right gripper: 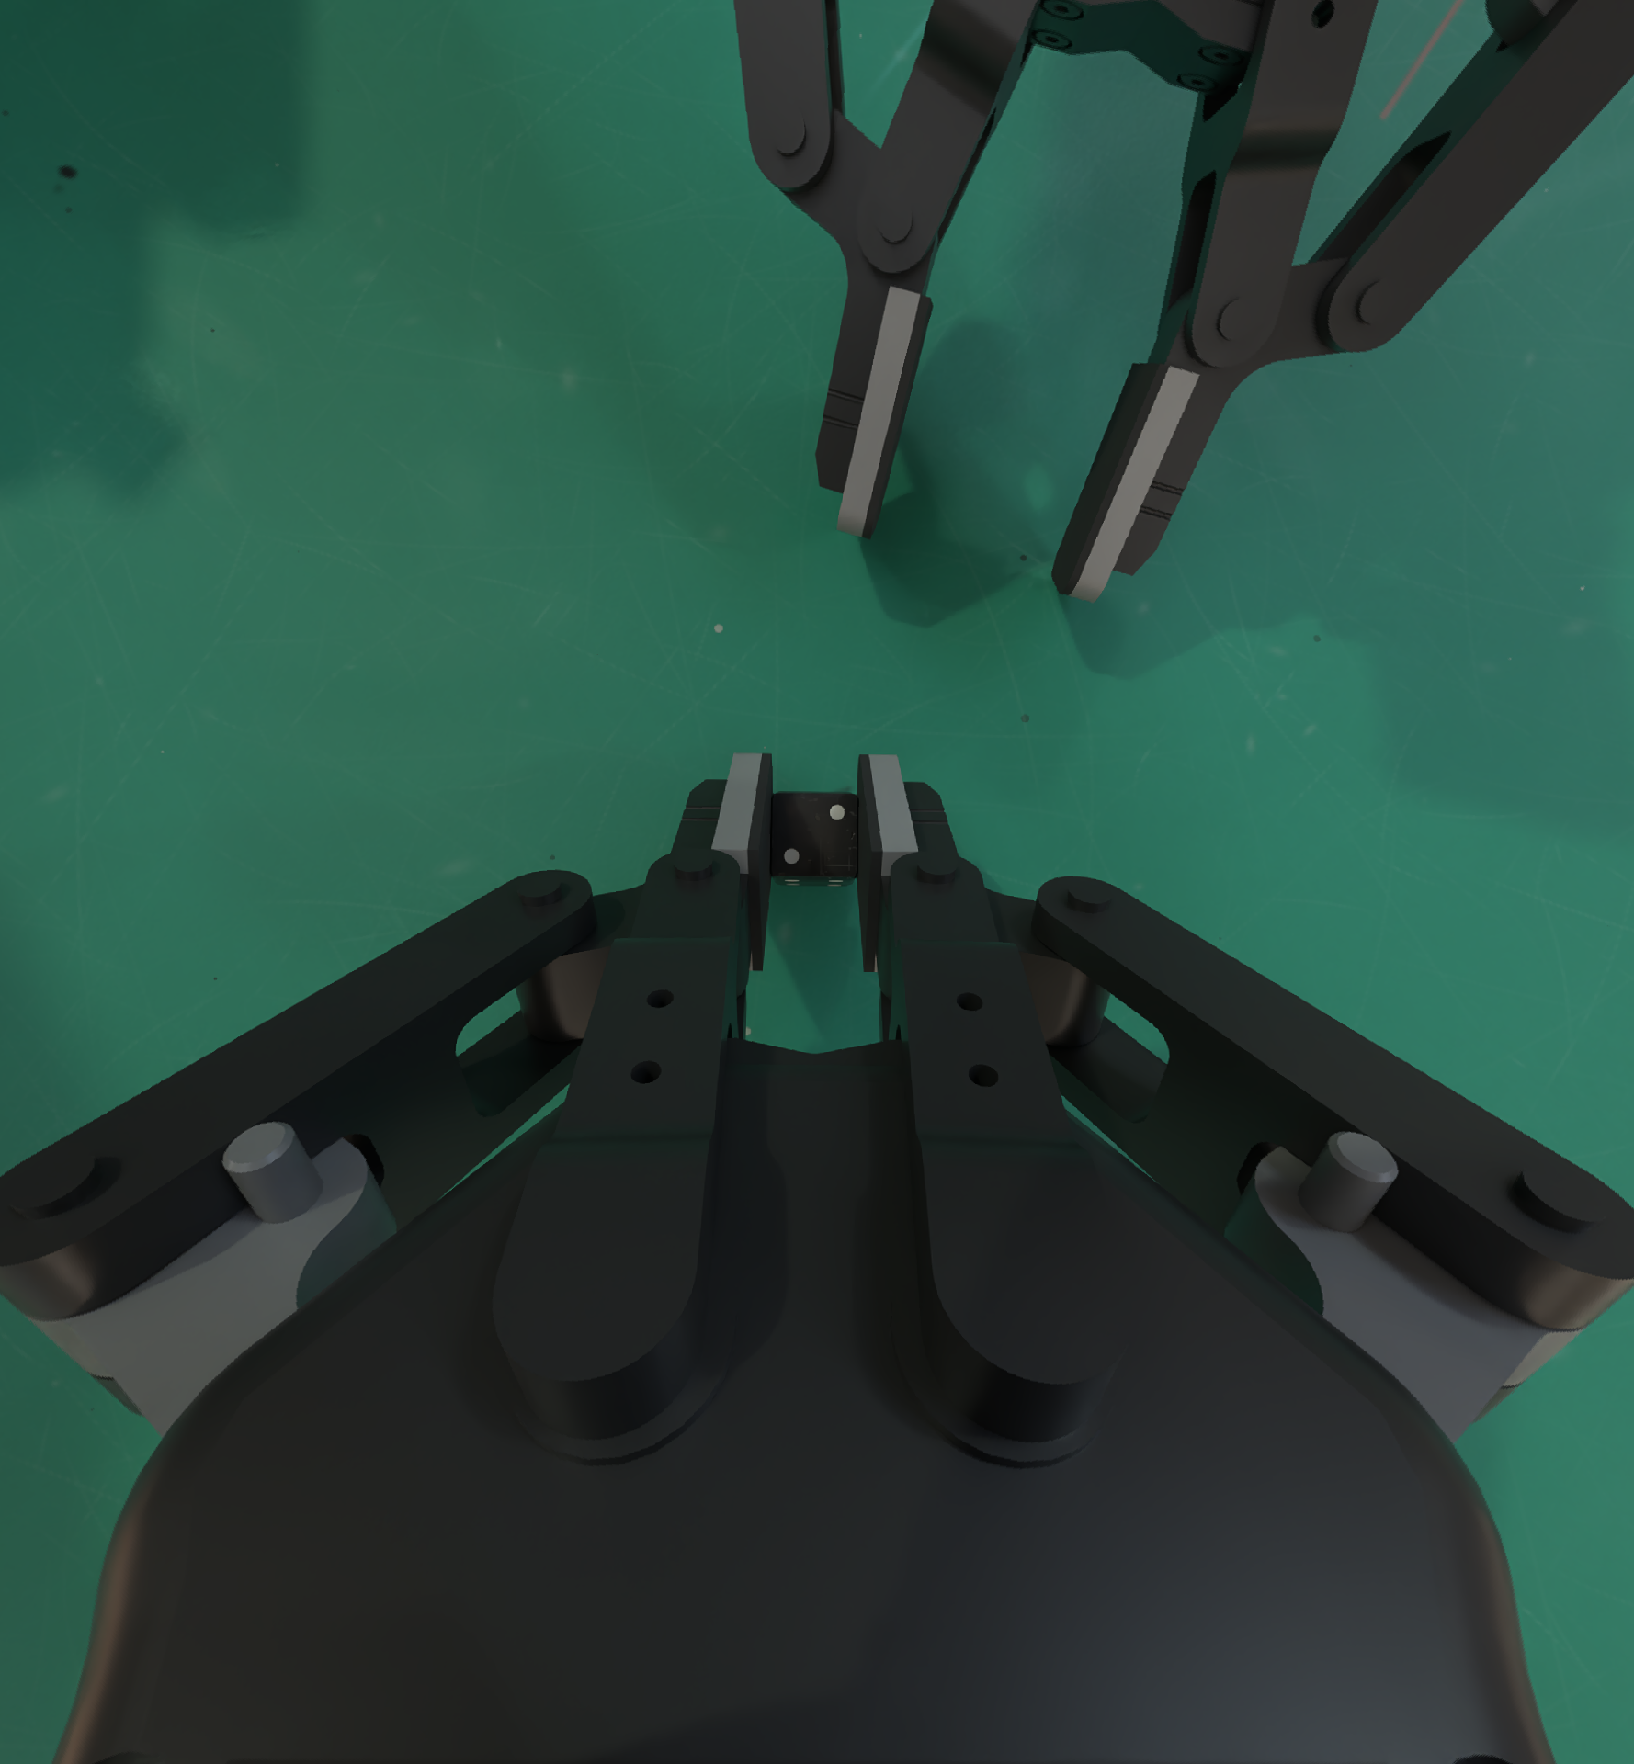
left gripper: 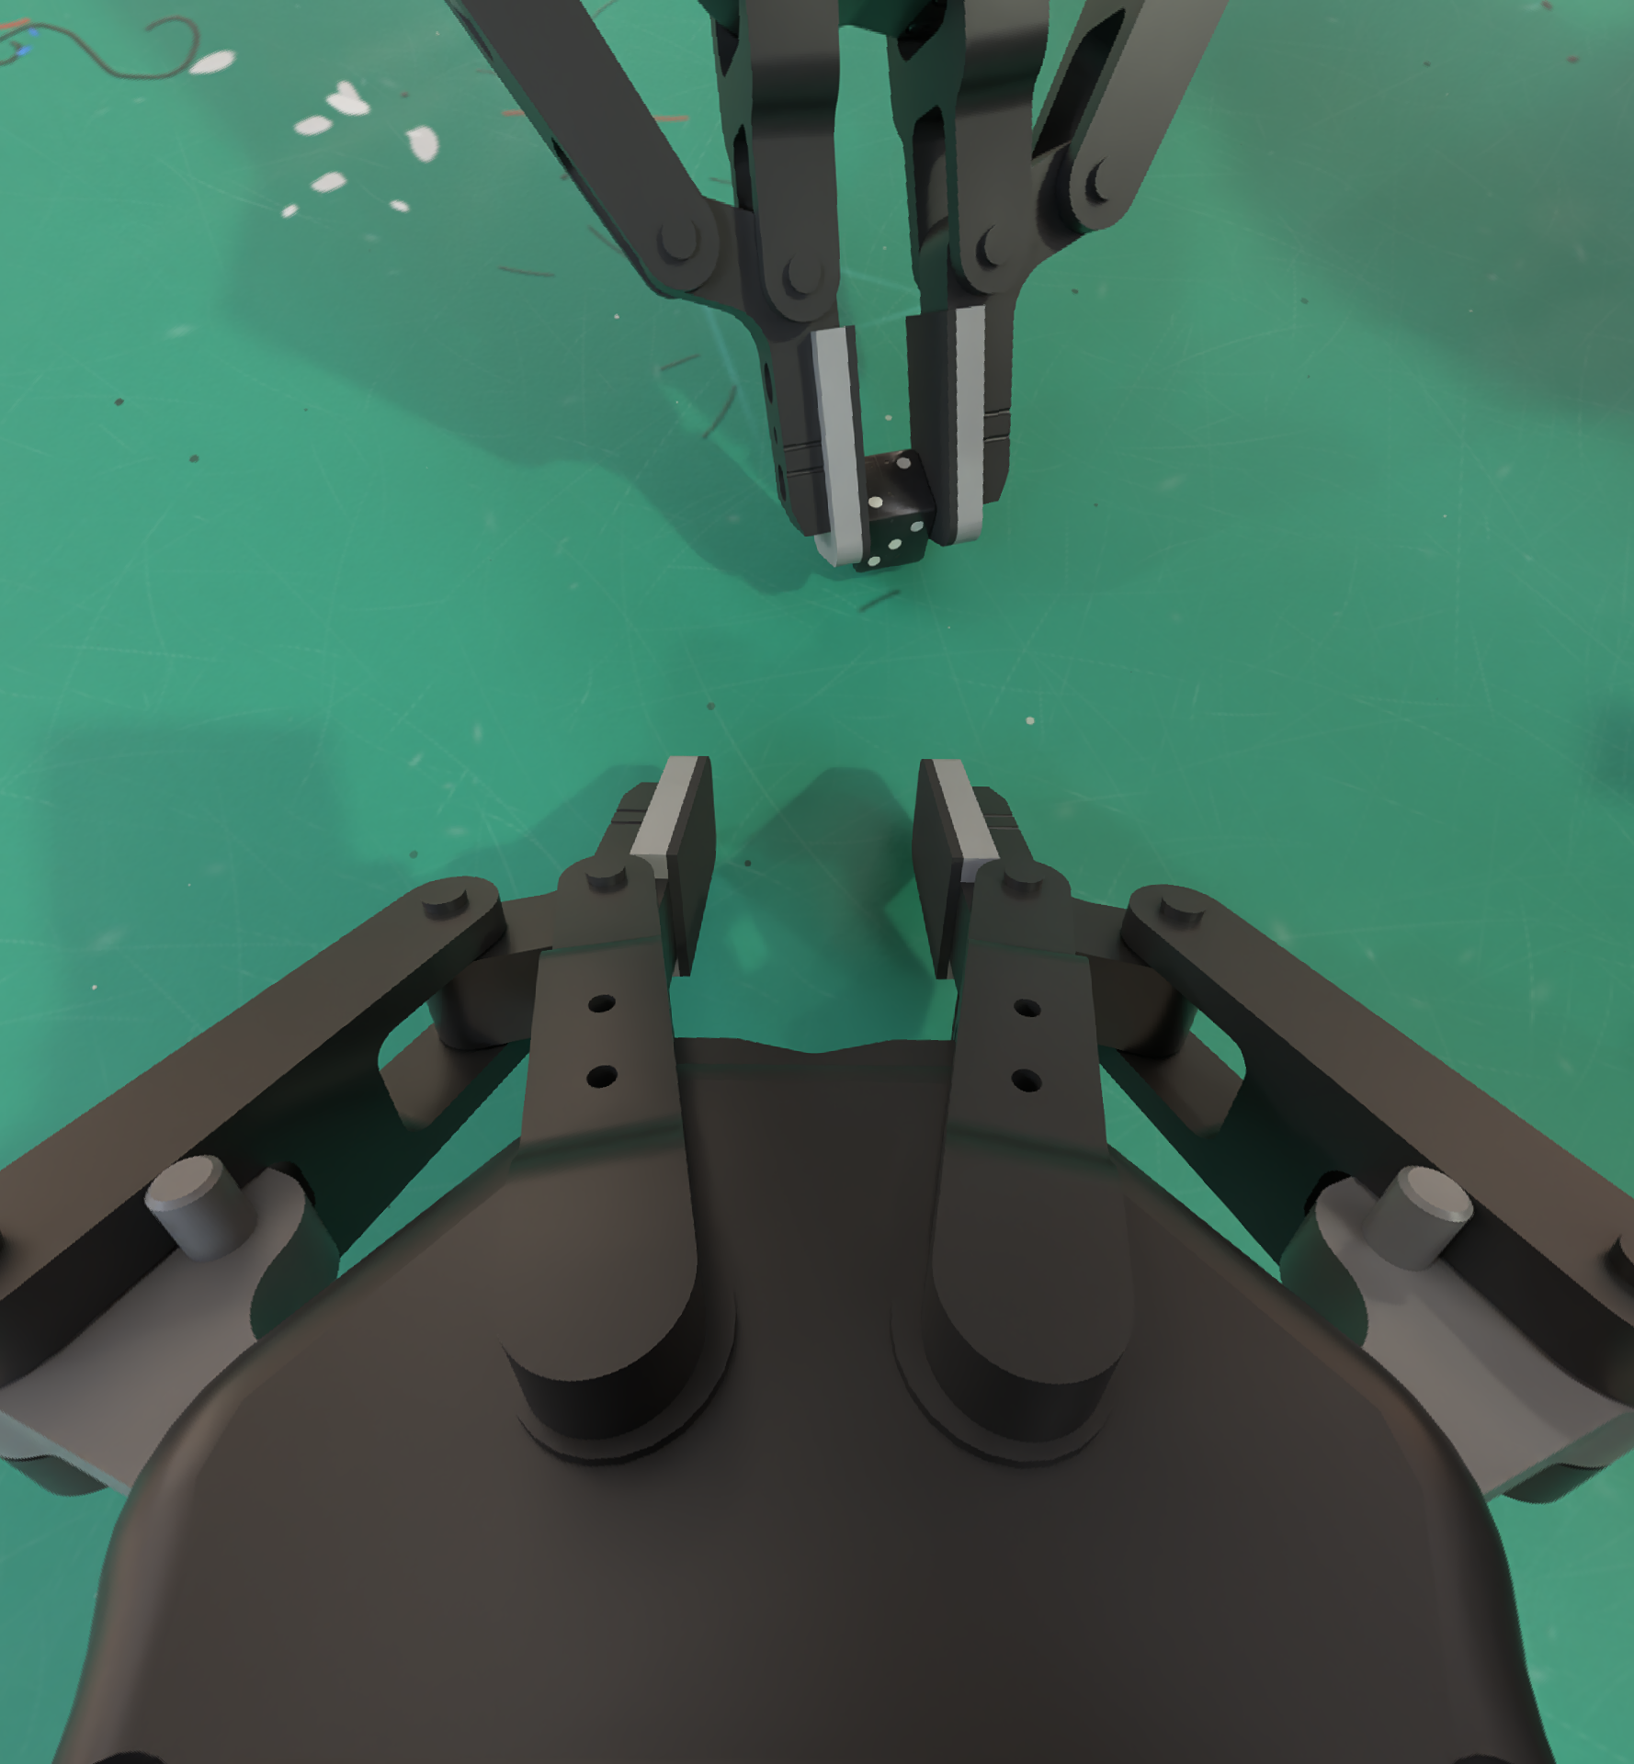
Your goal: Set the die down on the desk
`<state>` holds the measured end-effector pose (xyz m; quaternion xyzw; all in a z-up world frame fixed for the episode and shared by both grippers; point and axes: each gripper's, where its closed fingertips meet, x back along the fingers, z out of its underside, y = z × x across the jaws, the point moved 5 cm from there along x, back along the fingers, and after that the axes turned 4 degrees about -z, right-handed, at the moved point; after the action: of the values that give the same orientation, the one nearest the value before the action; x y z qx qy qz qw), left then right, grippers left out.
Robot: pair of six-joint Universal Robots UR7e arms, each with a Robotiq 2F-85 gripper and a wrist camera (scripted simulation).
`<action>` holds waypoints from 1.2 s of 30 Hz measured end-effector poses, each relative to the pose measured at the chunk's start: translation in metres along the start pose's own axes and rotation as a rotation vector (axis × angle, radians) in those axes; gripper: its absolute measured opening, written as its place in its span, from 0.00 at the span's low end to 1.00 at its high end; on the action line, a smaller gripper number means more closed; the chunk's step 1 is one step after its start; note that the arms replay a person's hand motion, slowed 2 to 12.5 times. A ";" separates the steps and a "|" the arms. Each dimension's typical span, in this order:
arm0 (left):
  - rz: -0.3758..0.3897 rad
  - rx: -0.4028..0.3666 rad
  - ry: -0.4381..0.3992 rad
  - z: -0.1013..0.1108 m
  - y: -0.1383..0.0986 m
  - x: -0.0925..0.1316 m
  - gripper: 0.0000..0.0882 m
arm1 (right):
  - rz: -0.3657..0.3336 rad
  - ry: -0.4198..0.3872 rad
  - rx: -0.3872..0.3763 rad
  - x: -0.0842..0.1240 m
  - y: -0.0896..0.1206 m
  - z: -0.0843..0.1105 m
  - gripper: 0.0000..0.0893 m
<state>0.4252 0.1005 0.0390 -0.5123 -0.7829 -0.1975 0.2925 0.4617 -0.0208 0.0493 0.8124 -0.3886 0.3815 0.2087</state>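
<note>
A small black die (right gripper: 814,838) with white pips sits between the pads of my right gripper (right gripper: 814,792), which is shut on it. In the left wrist view the same die (left gripper: 894,520) shows at the tips of the right gripper (left gripper: 899,549), very close to or touching the green desk (left gripper: 317,592). My left gripper (left gripper: 814,792) is open and empty, low over the desk, facing the right gripper from a short distance. It also shows in the right wrist view (right gripper: 971,558), with its fingers apart.
The green desk surface (right gripper: 412,573) is scuffed and spreads on all sides. White paint flecks (left gripper: 355,134) and a thin red and black scribble mark (left gripper: 59,57) lie at the far left in the left wrist view.
</note>
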 end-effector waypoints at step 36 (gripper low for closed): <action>0.007 0.005 -0.008 0.001 0.000 0.000 0.43 | -0.013 -0.029 -0.028 0.002 0.001 -0.001 0.27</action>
<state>0.4253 0.1014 0.0387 -0.5153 -0.7826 -0.1926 0.2914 0.4616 -0.0220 0.0514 0.8173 -0.3915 0.3629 0.2168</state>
